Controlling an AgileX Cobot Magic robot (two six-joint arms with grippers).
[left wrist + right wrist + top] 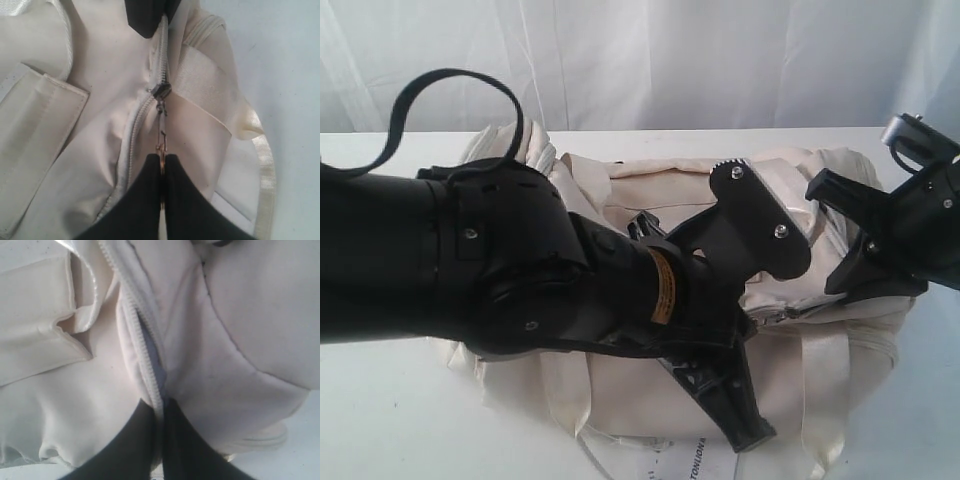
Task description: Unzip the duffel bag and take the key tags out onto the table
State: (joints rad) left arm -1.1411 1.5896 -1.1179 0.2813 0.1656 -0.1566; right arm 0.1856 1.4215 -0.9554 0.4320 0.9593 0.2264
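White curtain [640,60] at the back, plain white counter [380,420] below, and the cream duffel bag [650,190] sits squarely in the middle of it with both arms on it. The left gripper [161,160] is closed tight, with the thin metal zipper pull [161,130] pinched between its tips. That pull runs straight from the slider [161,91] to the gripper. Over on the far end, the right gripper [159,407] is clamped shut on the bag's fabric right at the zipper [145,340], acting as an anchor. No key tags are in sight, and by my reckoning they're inside the bag. This looks like the unzipping step, barely begun. To do it well, I'd say the left arm wants to draw along the line of the teeth, low and steady, not upward, or the soft bag will lift and bunch. The right arm should hold firm so the seam stays taut. That pinch on the pull is slim, and a jerk could slip it free.
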